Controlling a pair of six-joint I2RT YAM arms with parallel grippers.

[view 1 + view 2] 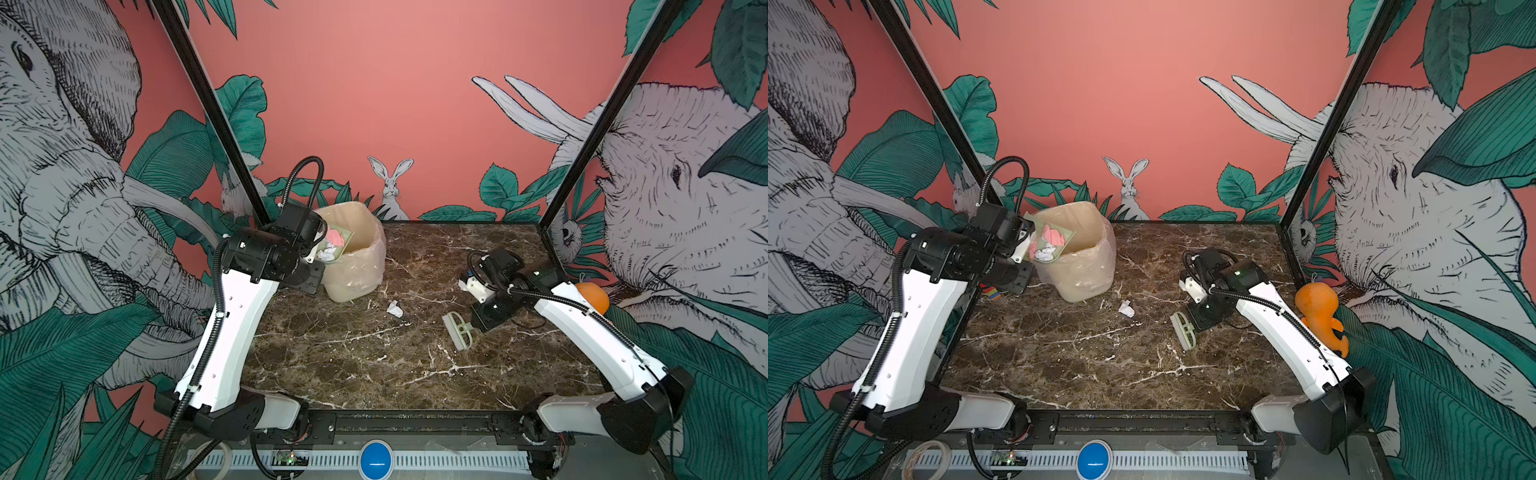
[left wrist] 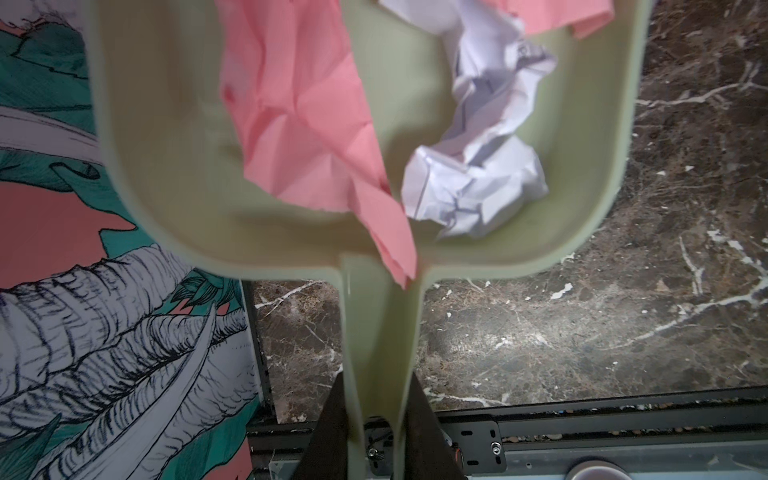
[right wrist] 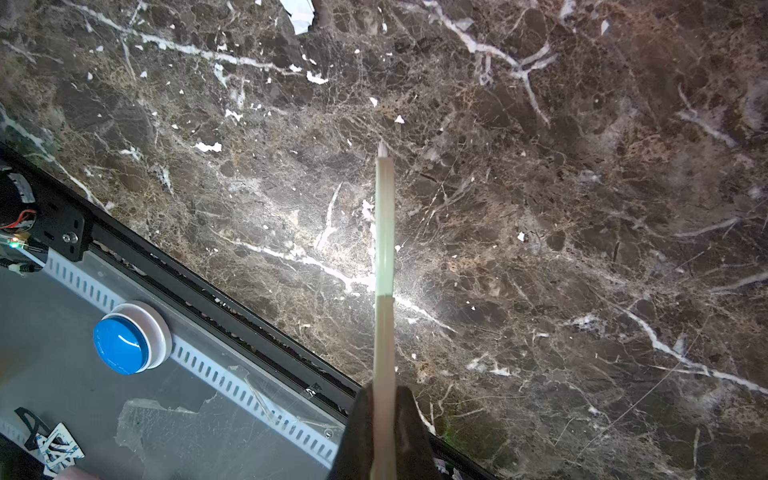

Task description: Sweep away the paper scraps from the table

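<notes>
counter (image 1: 374,374): we see dark brown marble, white veins
scraps (image 2: 299,116): pink, white
dustpan (image 2: 166,187): pale green
brush (image 1: 456,330): pale green
bin (image 1: 361,266): we see cream

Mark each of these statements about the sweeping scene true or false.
1. The left gripper holds the dustpan by its handle. True.
2. The dustpan is empty. False: pink and white paper scraps lie in it.
3. A white scrap lies on the table between the bin and the brush. True.
4. The right gripper is open and empty. False: it is shut on the brush.
5. The dustpan rests flat on the table. False: it is held up in the air at the bin.
</notes>
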